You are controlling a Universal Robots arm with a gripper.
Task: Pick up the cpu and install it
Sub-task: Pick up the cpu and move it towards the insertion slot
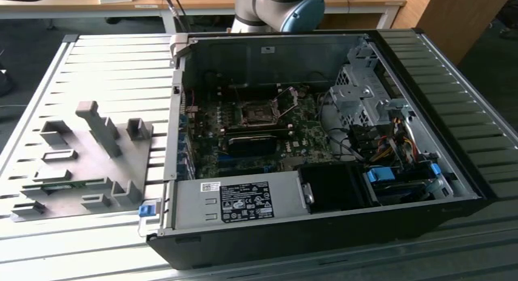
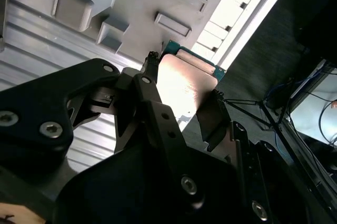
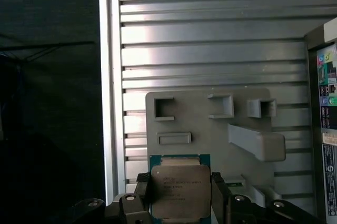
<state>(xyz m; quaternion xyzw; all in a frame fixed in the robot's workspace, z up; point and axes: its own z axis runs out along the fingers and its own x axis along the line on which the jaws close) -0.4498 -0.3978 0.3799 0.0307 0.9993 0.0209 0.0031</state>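
First wrist view: the cpu (image 3: 180, 182), silver top showing over a green edge, is clamped between the black fingers (image 3: 220, 192) of the gripper (image 3: 180, 192). It is held above a grey fixture plate (image 3: 210, 134) on the slatted metal table (image 3: 210, 50). In the exterior view that plate lies at the exterior view's left, beside an open computer case (image 1: 267, 50). The case's black socket (image 1: 259, 114) sits mid-board, well apart from the plate.

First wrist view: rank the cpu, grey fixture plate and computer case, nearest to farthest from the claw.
1. cpu, gripped in the claw.
2. grey fixture plate, beneath the cpu.
3. computer case, off beyond the plate's edge.
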